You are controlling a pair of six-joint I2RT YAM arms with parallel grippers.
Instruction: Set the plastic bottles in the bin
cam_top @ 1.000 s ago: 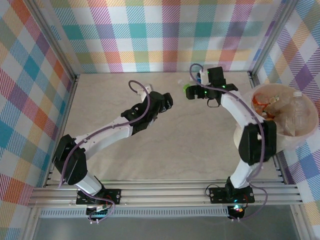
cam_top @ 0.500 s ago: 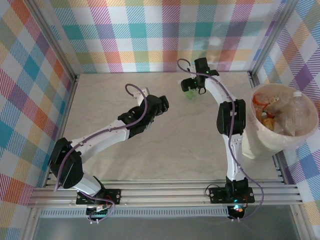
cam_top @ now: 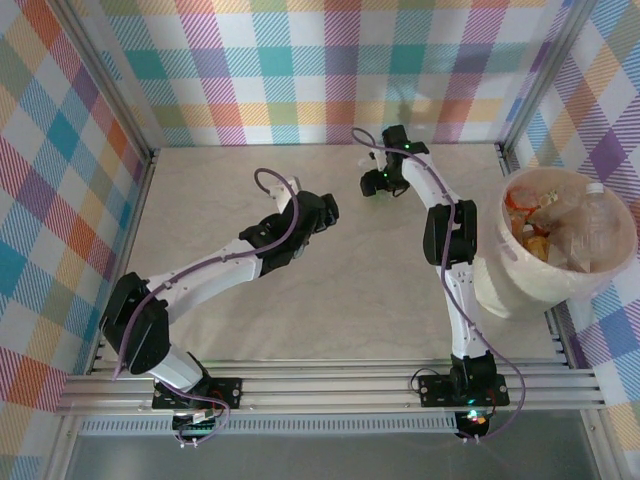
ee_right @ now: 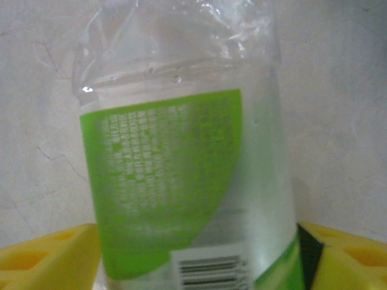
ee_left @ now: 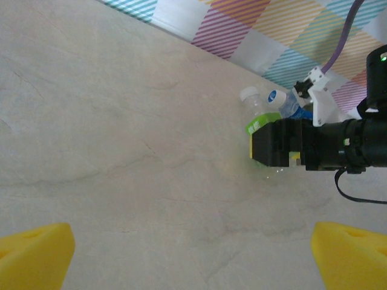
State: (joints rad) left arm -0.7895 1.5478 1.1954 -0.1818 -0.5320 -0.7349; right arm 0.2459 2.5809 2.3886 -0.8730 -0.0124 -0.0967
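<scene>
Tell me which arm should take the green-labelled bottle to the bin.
Right. The right gripper straddles the green-labelled bottle, a yellow pad on each side, and the bin stands on that arm's side. The left gripper hangs open over bare table, short of the bottle.

arms (cam_top: 215, 268): white, black joints | cables (ee_left: 342, 36): purple | jaws: yellow

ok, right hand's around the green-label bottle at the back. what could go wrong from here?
1. Slip: the green-label bottle is thin, crumpled plastic, and the right hand straddles it near its base end. It could buckle or swing out.
2. A blue-capped bottle lies close behind it, and a lift may knock it toward the wall.
3. The bin is already piled high, so a dropped bottle could bounce out.
</scene>
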